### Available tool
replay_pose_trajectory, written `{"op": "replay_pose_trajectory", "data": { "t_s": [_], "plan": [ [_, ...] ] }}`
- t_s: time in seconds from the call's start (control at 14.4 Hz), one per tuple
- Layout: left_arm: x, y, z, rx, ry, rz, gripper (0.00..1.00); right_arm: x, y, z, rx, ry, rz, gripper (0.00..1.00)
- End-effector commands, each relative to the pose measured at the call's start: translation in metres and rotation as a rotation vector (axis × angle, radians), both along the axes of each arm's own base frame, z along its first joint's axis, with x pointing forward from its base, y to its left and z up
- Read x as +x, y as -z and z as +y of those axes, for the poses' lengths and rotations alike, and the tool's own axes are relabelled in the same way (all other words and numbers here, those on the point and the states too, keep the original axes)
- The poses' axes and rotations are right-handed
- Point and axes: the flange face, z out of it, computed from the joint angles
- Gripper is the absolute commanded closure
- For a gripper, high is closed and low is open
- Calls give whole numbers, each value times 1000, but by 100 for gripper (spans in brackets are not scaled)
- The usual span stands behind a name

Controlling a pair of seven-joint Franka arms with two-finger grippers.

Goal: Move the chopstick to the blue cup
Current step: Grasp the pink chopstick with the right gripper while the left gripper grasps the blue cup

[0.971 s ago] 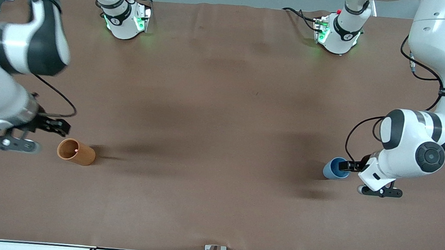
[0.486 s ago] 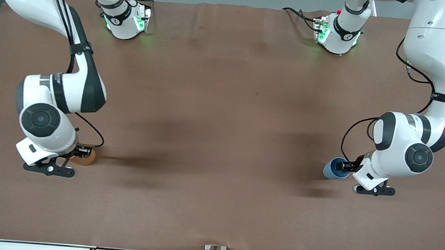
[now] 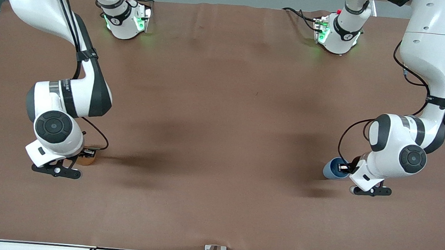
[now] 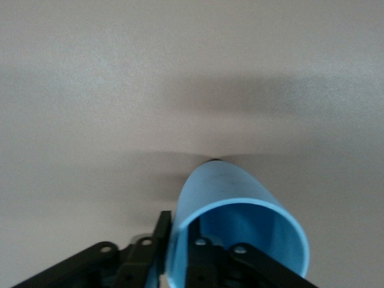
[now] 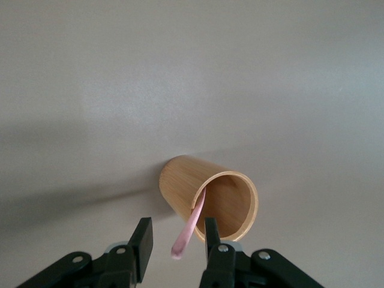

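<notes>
Right wrist view | chopstick point(image 5: 191, 225) between right hand point(image 5: 177, 245) fingers, untouched

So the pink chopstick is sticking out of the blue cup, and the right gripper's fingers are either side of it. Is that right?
Not quite. The chopstick stands in the orange-brown cup, not the blue cup. The right wrist view shows it, with the right gripper open on either side of it.

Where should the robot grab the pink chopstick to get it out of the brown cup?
Probably by the free top end of the chopstick, which sticks out past the rim of the brown cup. Come from above, one finger on each side, as the right gripper is placed now. The rest is down inside the cup.
</notes>
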Motion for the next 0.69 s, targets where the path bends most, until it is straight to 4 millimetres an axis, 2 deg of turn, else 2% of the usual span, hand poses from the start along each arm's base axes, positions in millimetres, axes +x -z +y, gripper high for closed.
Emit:
{"op": "replay_pose_trajectory", "data": {
  "t_s": [0.0, 0.07, 0.21, 0.35, 0.62],
  "plan": [
    [-1, -37, -7, 16, 26, -41, 100, -8, 4, 5, -45, 31, 5, 61],
    [-2, -58, -15, 13, 20, -60, 100, -9, 4, 5, -49, 42, 10, 63],
    [-14, -91, -51, 1, -44, -50, 100, -11, 5, 4, -58, 66, 17, 66],
    [-30, -113, -105, -24, -124, -35, 100, -10, 5, 3, -59, 68, 12, 71],
    [-71, -125, -224, -53, -242, -17, 100, -6, 1, 2, -84, 63, -25, 72]
  ]
}}
